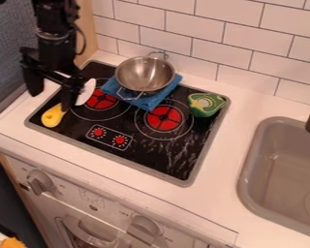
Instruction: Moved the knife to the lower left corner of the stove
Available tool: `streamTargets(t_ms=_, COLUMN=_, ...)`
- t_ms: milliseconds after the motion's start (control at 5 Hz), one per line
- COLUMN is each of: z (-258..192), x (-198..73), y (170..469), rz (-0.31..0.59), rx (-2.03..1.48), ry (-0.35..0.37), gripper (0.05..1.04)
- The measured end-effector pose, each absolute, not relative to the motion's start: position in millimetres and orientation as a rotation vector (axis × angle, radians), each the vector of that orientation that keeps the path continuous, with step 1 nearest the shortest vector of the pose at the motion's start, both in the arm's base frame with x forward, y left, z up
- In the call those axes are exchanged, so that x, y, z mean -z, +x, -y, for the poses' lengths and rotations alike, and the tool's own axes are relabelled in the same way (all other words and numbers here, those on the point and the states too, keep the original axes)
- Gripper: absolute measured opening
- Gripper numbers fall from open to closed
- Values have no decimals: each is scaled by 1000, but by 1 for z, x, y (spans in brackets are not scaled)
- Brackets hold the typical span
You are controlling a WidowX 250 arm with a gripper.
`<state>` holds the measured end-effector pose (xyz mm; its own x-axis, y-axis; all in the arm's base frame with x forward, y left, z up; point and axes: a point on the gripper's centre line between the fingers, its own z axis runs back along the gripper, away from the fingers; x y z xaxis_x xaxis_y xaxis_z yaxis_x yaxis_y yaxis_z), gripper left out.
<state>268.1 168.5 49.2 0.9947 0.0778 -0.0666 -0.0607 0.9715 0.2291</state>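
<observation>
My gripper (51, 90) is at the upper left, over the stove's left edge. Its two fingers stand wide apart, with nothing visible held between them. A knife with a yellow handle (53, 116) and a white blade (87, 92) is at the left side of the black stove (145, 157). The handle points toward the stove's lower left corner, and the blade extends up and right near the left burner. The right-hand finger covers the knife's middle; whether it touches the knife I cannot tell.
A metal pot (145, 74) sits on a blue cloth (147, 101) at the back of the stove. The green toy piece (205, 104) is near the right back corner. A grey sink (284, 164) is set into the counter (239, 116) at right.
</observation>
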Motion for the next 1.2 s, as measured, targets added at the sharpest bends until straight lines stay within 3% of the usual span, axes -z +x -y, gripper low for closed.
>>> streamTargets(t_ms=400, z=-183, x=-28, y=269, rz=-63, rx=-68, ry=251, gripper=1001)
streamTargets(t_ms=600, z=-187, x=-19, y=261, rz=-39, rx=-128, ry=219, gripper=923)
streamTargets(t_ms=800, z=-186, x=-12, y=258, rz=-43, rx=-163, ry=193, gripper=616)
streamTargets(t_ms=1000, z=-184, x=-10, y=257, rz=-39, rx=-172, ry=183, gripper=505)
streamTargets(t_ms=1200, z=-180, x=-11, y=258, rz=-31, rx=-168, ry=161, gripper=505)
